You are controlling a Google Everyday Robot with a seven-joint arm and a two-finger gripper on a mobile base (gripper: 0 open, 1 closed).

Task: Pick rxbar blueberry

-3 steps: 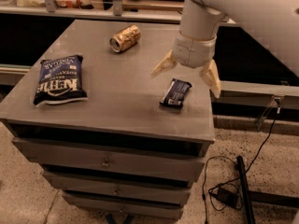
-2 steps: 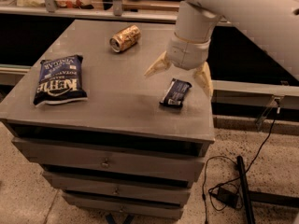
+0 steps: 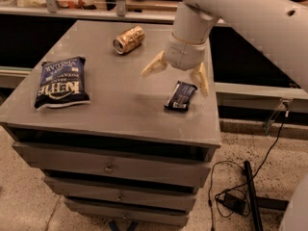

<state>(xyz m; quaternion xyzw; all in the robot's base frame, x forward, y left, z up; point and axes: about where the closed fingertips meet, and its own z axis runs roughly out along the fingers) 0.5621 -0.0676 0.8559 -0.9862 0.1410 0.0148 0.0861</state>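
Note:
The rxbar blueberry (image 3: pixel 180 96) is a small flat dark bar with pale print, lying on the grey cabinet top (image 3: pixel 125 105) near its right edge. My gripper (image 3: pixel 176 76) hangs from the white arm just above and behind the bar. It is open, with its two tan fingers spread wide. One fingertip (image 3: pixel 149 70) is to the left of the bar and the other (image 3: pixel 203 85) is just off the bar's right end. Nothing is held.
A blue chip bag (image 3: pixel 61 82) lies at the left of the cabinet top. A gold can (image 3: pixel 129 39) lies on its side at the back. Drawers are below the top. A black cable and stand (image 3: pixel 245 196) lie on the floor at the right.
The gripper has moved a little to the left, still open. The bar, bag and can have not moved.

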